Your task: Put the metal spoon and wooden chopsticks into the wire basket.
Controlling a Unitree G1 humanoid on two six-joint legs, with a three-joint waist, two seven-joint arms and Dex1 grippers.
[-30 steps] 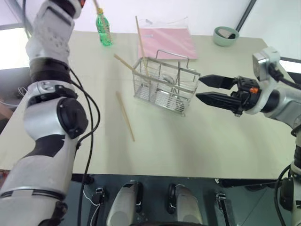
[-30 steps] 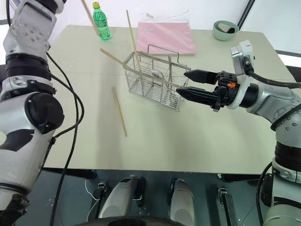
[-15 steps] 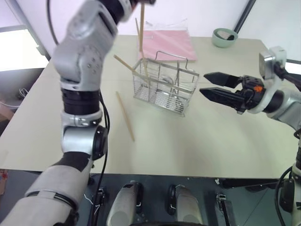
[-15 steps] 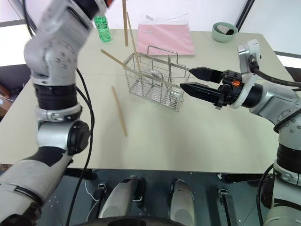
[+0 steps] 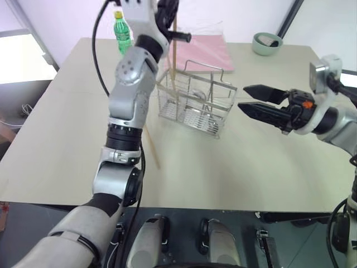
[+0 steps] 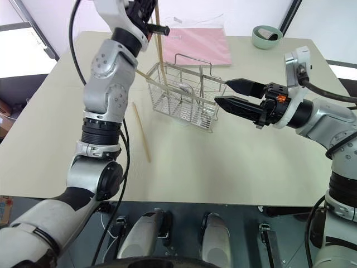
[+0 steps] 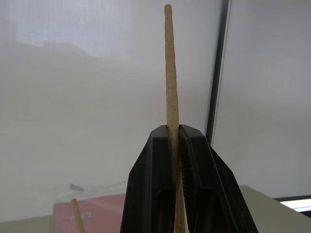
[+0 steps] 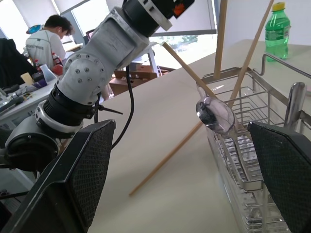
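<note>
Below the left gripper (image 6: 146, 12), pinching a wooden chopstick (image 6: 160, 47) upright, the wire basket (image 6: 184, 95)'s grid may deflect its tip; right gripper (image 6: 224, 94) spread.

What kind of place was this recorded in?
Probably a robotics lab or workshop, not a home. Past the beige table holding the wire basket, the right wrist view shows a seated person at cluttered workbenches beside large windows.

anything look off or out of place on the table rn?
One light-tan wooden chopstick lies loose on the beige table, beside the silver wire basket rather than in it. Another wooden chopstick leans crookedly across the basket's rim, poking outward.
</note>
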